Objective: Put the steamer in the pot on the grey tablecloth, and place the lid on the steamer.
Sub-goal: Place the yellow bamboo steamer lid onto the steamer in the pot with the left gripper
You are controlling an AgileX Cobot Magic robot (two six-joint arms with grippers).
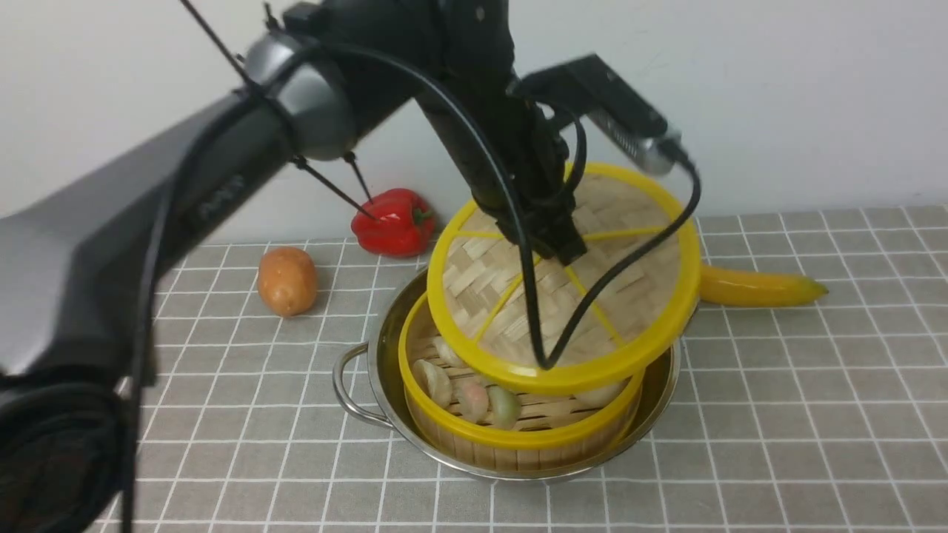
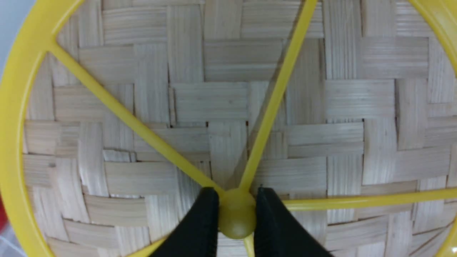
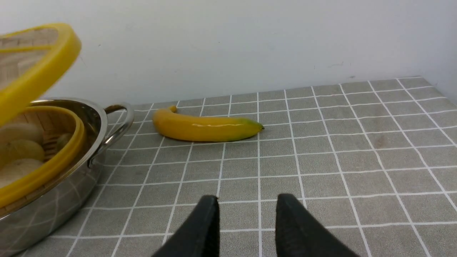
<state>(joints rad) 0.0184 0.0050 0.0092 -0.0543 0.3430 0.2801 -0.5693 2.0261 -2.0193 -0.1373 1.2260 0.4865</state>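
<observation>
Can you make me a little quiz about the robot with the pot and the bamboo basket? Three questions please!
1. True or false: the steamer already sits inside the pot.
2. What does the left gripper pinch? A) the knob of the lid B) the pot's handle C) the steamer's rim
3. Fill in: the yellow fruit lying on the grey tablecloth is a ____.

Key: 1 true; 2 A; 3 banana.
</observation>
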